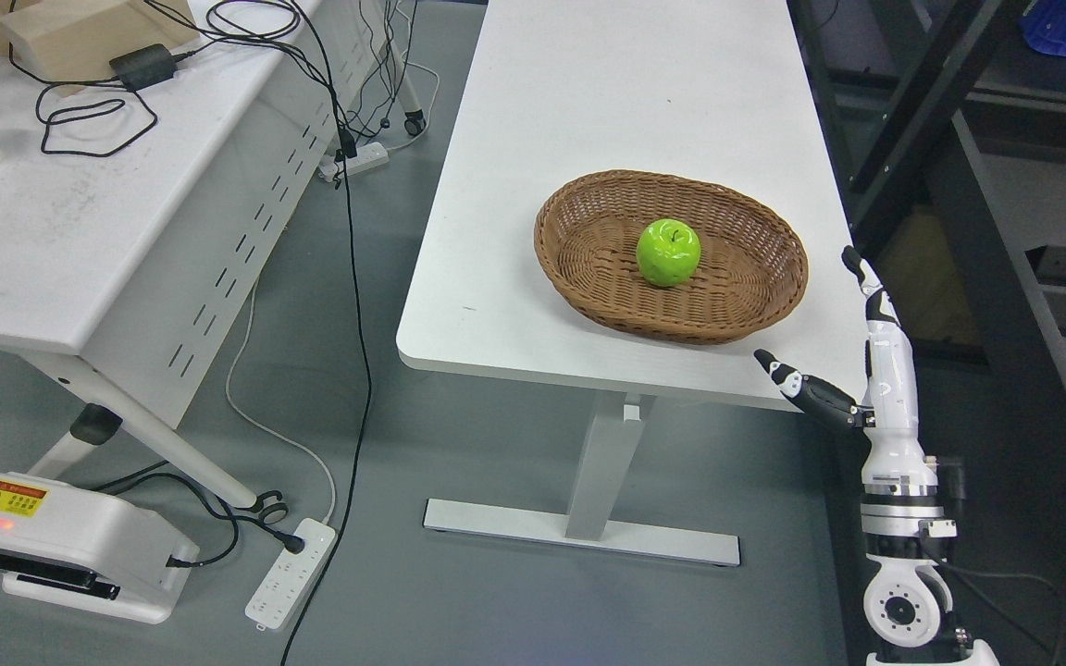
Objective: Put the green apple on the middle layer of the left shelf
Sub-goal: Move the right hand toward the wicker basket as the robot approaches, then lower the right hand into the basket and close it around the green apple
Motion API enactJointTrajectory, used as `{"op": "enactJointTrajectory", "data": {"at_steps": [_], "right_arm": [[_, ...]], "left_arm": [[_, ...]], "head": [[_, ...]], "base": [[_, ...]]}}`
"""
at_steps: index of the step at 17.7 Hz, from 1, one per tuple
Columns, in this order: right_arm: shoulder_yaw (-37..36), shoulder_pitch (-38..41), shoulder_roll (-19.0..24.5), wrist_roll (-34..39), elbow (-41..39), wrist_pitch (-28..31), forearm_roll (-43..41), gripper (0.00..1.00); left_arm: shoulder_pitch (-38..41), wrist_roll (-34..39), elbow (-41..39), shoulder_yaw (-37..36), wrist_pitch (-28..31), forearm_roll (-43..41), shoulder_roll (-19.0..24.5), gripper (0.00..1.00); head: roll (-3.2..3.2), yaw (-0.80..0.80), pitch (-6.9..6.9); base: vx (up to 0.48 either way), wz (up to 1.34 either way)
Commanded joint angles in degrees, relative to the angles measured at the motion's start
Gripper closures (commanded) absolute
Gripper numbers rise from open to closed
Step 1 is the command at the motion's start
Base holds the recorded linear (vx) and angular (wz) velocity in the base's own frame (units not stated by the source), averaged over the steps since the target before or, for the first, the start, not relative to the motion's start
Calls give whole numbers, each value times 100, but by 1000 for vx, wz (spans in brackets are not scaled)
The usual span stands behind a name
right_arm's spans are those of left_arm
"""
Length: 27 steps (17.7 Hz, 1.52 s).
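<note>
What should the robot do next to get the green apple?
Probably move the right robot hand up and to the left, over the basket. The green apple sits untouched in the middle of the basket, while the hand is open, holds nothing and hangs off the table's near right corner, short of the apple.

Bright, even overhead light, soft shadows, sharp focus, glare on the green apple (668,252).

I stand in a lab: 2 white work tables (625,102), trailing cables (353,277), a power strip (292,573), grey floor.
</note>
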Motion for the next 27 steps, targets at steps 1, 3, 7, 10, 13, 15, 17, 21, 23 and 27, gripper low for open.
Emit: {"op": "enactJointTrajectory", "data": {"at_steps": [1,3,7,10,13,15,17,21,23,27], "right_arm": [[96,-153,-145,578,-230,20,249,1],[201,-294,-110,579,-221,502,555,2],[325,-374,180,289,-247,1102,1559,5],[342,-347,269,306,-265,1085,1550,5],[605,-277,251,385,-265,1058,1542,4],[772,-172,251,683,-248,1049,1559,4],[843,-102,242,982,-221,1049,1603,4],[887,-136,251,1124,-160,1076,1664,4],[896,-285,277,1132,-90,1093,1673,4],[949,-523,409,1132,218,1111,1682,4]], "left_arm": [[0,3,0,0,-3,0,100,0],[0,3,0,0,-3,0,100,0],[0,3,0,0,-3,0,100,0],[0,3,0,0,-3,0,100,0],[0,3,0,0,-3,0,100,0],[0,3,0,0,-3,0,100,0],[0,-5,0,0,-3,0,100,0],[0,3,0,0,-3,0,100,0],[0,3,0,0,-3,0,100,0],[0,-5,0,0,-3,0,100,0]], "head": [[0,0,0],[0,0,0],[0,0,0],[0,0,0],[0,0,0],[0,0,0],[0,0,1],[0,0,1],[0,0,1],[0,0,1]], "base": [[193,216],[191,214],[205,177],[195,92],[148,46],[90,19],[27,1],[23,2],[13,0],[0,0]]}}
